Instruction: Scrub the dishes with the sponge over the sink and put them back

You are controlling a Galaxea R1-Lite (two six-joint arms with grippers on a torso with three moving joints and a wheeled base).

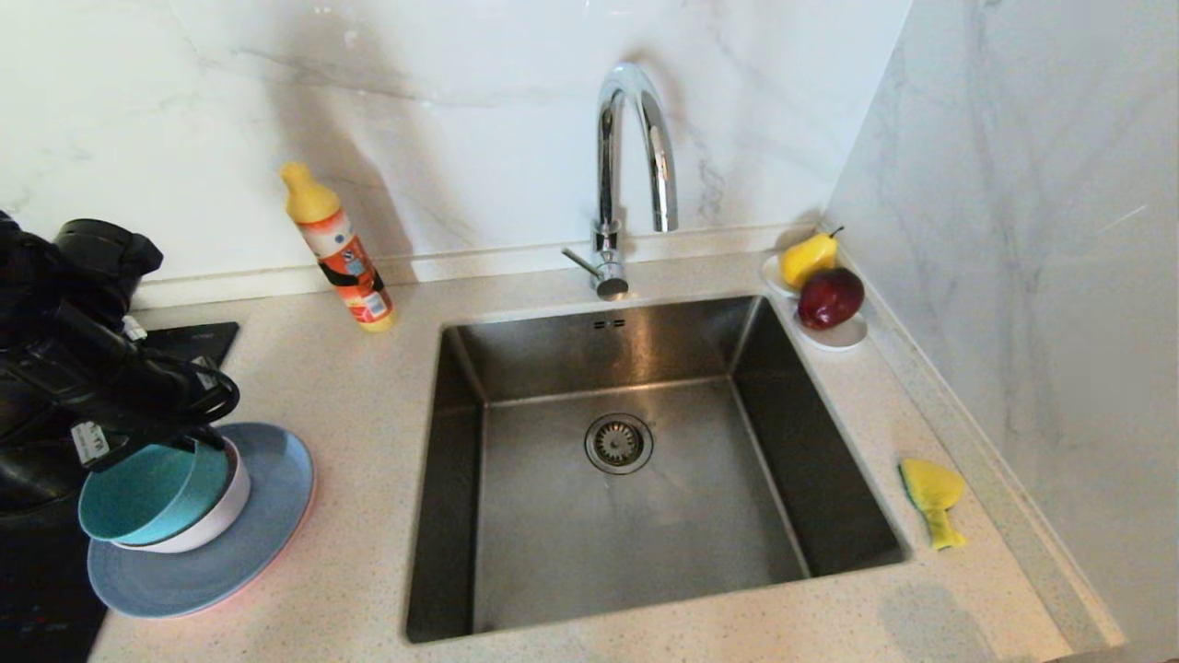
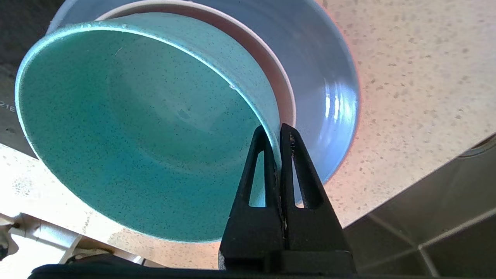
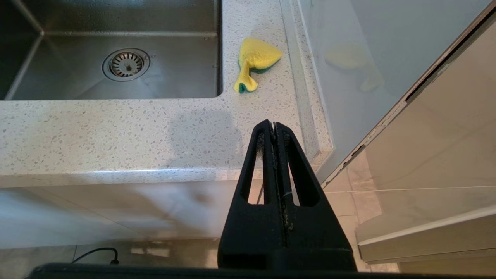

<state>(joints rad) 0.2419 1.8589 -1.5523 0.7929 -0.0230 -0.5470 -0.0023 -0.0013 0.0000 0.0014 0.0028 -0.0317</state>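
Teal speckled bowl (image 2: pixel 128 131) pinched at its rim by your left gripper (image 2: pixel 274 133), tipped up off the dish stack.

You have the left jaws pressed onto the teal bowl's wall, one finger inside and one outside, and the bowl's mouth faces left and toward you, its base still in the pale pink-white bowl (image 1: pixel 216 520). That bowl sits on the wide grey-blue round plate (image 1: pixel 267 529), a pink edge showing beneath it, on the speckled stone counter (image 1: pixel 368 387) left of the square brushed-steel sink (image 1: pixel 626 516). The bent yellow sponge with a green scouring face (image 1: pixel 932 497) lies on the counter right of the sink, its long axis running near to far, narrow end nearest you. Your right gripper (image 3: pixel 274 126) hangs off the counter's near right corner, jaws pressed together on nothing.
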